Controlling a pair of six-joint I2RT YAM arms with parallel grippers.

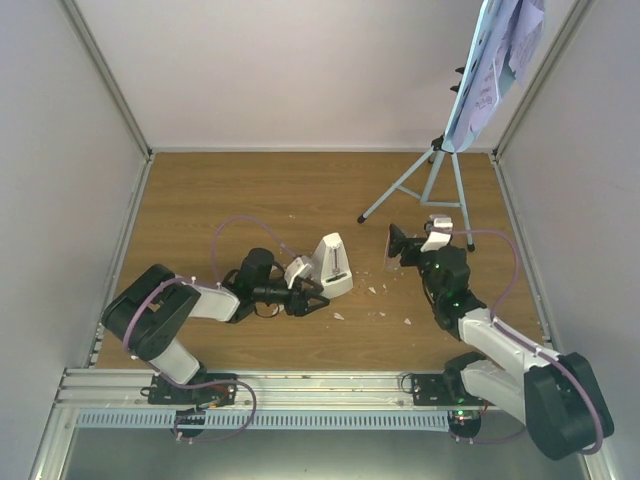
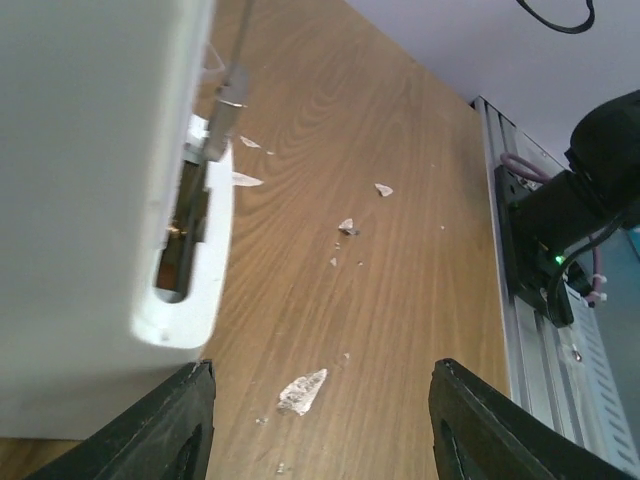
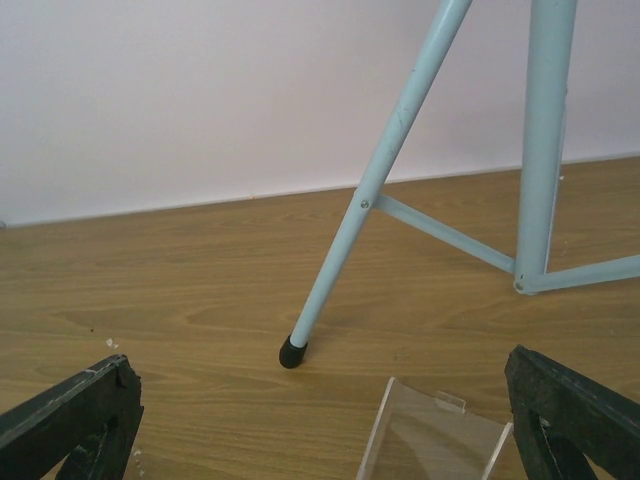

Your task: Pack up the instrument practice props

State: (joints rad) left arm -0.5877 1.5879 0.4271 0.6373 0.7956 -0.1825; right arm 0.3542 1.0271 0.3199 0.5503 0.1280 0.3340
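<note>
Risk: lopsided squeeze tips metronome
Left claw: half-open, metronome off-centre
Right claw: wide, right of metronome

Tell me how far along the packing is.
Done: nothing looks packed. The stand is up with the sheets on it. In hand: the open left gripper is at the metronome, not clamping it; the open right gripper faces a stand leg, the clear cover just before it. Left: everything.
</note>
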